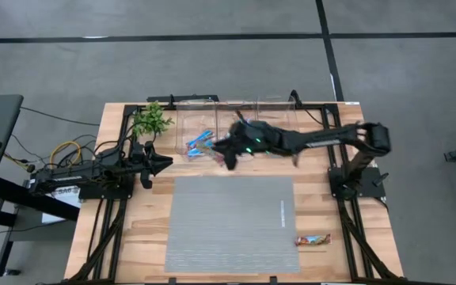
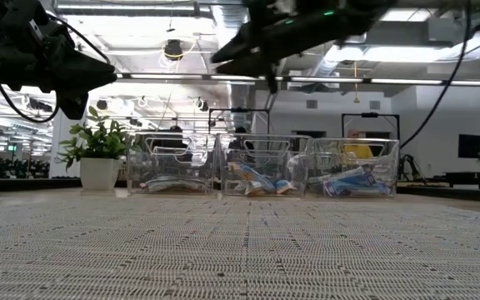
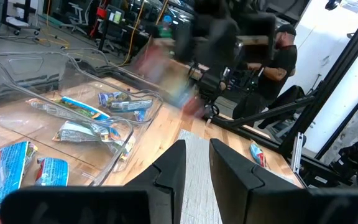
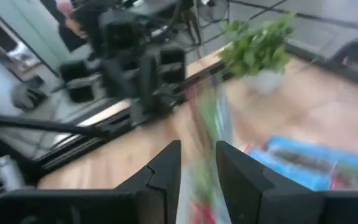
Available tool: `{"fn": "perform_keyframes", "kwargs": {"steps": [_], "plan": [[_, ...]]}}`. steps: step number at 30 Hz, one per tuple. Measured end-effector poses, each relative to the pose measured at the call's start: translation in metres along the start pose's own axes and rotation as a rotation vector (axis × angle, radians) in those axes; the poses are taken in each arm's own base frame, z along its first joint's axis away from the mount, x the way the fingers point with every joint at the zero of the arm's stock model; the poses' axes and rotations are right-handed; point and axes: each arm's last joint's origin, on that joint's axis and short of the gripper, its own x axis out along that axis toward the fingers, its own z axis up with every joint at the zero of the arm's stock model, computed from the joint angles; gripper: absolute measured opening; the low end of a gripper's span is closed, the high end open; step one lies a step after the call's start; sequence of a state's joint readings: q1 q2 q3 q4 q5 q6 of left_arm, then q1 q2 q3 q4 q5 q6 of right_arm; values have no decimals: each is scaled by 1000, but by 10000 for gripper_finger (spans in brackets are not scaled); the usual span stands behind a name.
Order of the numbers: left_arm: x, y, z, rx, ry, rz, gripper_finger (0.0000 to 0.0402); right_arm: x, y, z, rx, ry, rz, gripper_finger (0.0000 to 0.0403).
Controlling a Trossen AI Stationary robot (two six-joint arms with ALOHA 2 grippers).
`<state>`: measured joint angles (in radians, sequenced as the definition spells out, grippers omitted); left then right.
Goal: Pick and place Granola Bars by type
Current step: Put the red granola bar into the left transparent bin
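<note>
My right gripper (image 1: 229, 154) reaches across the table and hangs high over the near edge of the clear bins (image 2: 261, 167). It is shut on a blurred granola bar (image 4: 205, 130) with green and red marks. Blue bars (image 1: 200, 144) lie in the left bin below it, and more bars (image 3: 79, 111) lie flat in the bins. One tan bar (image 1: 313, 239) rests flat on the wood, right of the grey mat (image 1: 232, 222). My left gripper (image 1: 163, 162) waits near the plant (image 1: 150, 120), its fingers a narrow gap apart, holding nothing. My right gripper pinches the granola bar (image 4: 201, 171) between its two fingers. The bar is lifted clear of the table and bins and sticks out past the fingertips. Blur hides which part of the bar the fingers are on.
Three clear bins stand in a row along the far edge. A potted plant (image 2: 98, 154) stands to their left. The left arm (image 4: 135, 68) lies close to the right gripper's left. A person in black (image 3: 278, 56) stands beyond the table. The mat offers free room.
</note>
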<state>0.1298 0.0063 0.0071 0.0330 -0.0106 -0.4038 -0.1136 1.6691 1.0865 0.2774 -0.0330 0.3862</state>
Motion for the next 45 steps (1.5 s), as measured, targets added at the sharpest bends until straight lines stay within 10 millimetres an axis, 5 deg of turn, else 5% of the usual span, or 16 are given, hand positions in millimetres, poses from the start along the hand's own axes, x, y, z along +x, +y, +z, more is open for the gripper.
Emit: {"fn": "perform_keyframes", "kwargs": {"steps": [7,13,31,45], "plan": [[0,0,0,0,0,0,63,51,-23,40,-117,77,-70,93],[0,0,0,0,0,1,63,72,-32,53,-148,164,-110,93],[0,0,0,0,0,0,63,57,12,29,-37,438,-3,102],[0,0,0,0,0,0,63,55,52,2,-110,541,33,245]]}}
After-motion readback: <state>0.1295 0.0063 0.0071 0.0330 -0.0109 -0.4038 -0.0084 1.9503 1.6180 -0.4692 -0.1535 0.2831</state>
